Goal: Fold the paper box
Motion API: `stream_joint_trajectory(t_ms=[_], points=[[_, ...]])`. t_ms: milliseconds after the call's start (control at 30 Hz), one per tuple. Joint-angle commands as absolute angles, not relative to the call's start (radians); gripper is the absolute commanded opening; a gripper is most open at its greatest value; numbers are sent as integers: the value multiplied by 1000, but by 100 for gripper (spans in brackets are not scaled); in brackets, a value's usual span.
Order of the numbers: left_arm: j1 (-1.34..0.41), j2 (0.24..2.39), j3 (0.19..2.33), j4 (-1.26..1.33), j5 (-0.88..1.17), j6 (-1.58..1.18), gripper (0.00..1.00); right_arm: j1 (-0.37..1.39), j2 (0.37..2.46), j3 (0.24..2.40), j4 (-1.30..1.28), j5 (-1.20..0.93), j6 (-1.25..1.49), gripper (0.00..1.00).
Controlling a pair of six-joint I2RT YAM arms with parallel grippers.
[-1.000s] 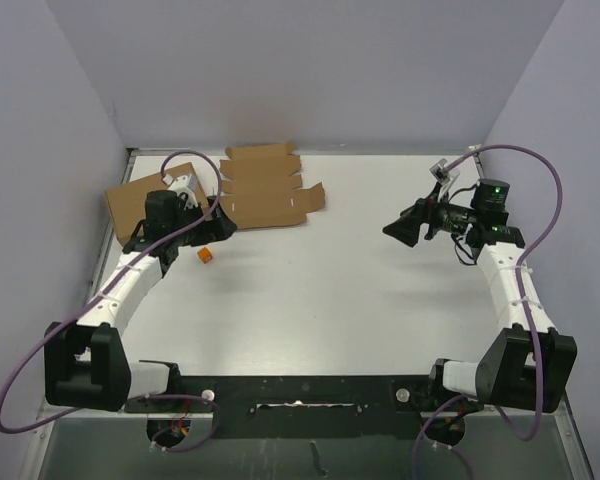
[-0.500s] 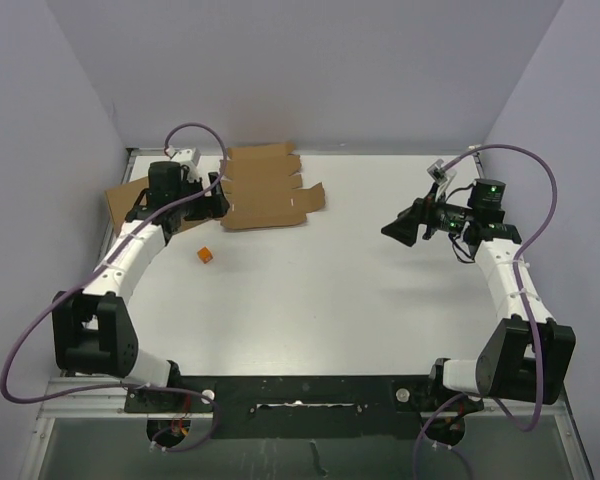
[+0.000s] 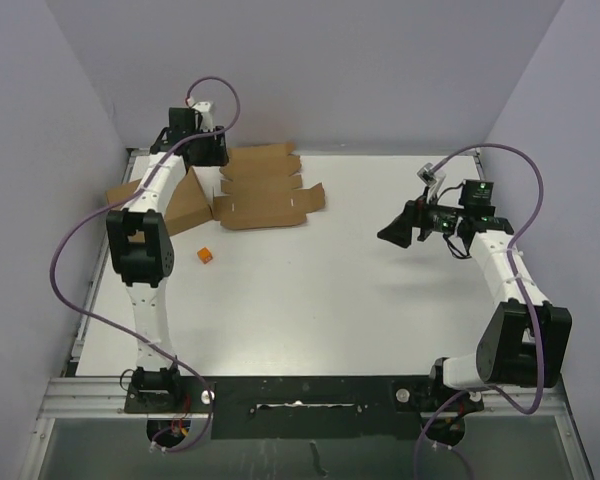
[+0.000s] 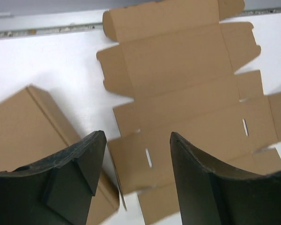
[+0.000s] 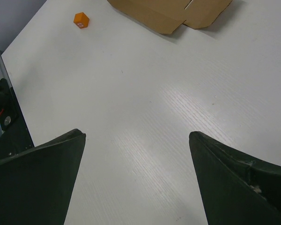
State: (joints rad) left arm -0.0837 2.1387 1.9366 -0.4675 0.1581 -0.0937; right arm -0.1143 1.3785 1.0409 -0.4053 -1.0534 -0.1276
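The flat brown die-cut cardboard mailer blank, the paper box [image 4: 178, 65], lies unfolded at the far edge of the white table [image 3: 330, 300], left of centre; the left gripper [image 4: 136, 140] hovers above its near left corner, fingers partly spread with nothing between them. The right gripper [image 5: 136, 135] hangs well apart over bare tabletop, spread wide and empty. A good pick would likely come down on one free flap edge, clear of the larger plain brown cardboard box [image 4: 28, 126] just beside the left finger, then draw the sheet toward the centre, within the right arm's reach. The blank's right end is cut off in the left wrist view; its near edge is hidden behind the fingers; whether it touches the plain box, I cannot tell; the tiny orange cube [image 3: 205, 256] sits nearby.
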Motion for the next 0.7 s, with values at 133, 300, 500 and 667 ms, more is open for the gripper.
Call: stream_joint_trajectory(t_ms=[133, 300, 500, 667], points=[[-55, 2475, 2394, -656, 199, -107, 57, -77, 1397, 1106, -458, -1023, -196, 98], [-37, 2556, 2456, -640, 222, -185, 57, -74, 1399, 1104, -456, -1018, -195, 98], [-31, 2625, 2488, -626, 218, -238, 52, -75, 1402, 1100, -451, -1009, -196, 98], [-25, 2664, 2507, -592, 208, -281, 49, -77, 1406, 1098, -449, -1003, -197, 98]])
